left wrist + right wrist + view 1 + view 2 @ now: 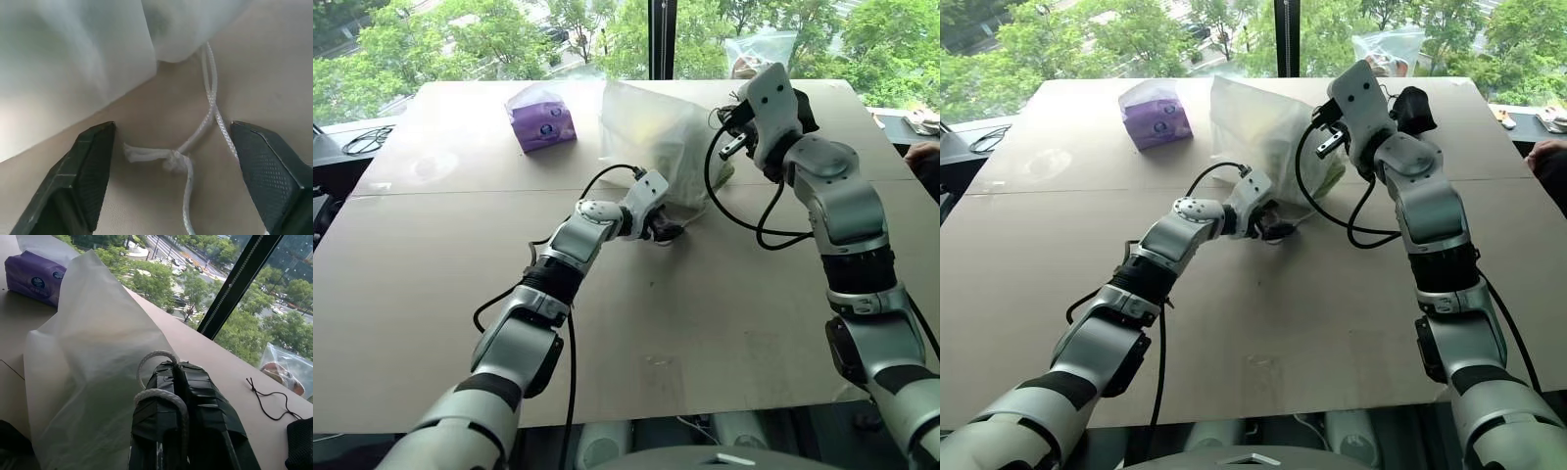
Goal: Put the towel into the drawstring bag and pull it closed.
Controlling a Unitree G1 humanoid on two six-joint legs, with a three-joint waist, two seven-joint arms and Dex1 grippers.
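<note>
Cord [161, 399] loops over the clamped right hand [178, 377] above the bag [656, 132]; left hand [171, 161] gapes wide around the knotted cord end [173, 159] on the bench [705, 323].

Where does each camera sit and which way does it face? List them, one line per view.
Head stereo pair: looks forward and down over the table; both arms show, with the drawstring bag.
Left wrist: looks along the open left gripper at the knotted cord and the bag's edge.
Right wrist: looks along the right gripper, shut on a cord, past the bag toward the window.
All share the bag.
</note>
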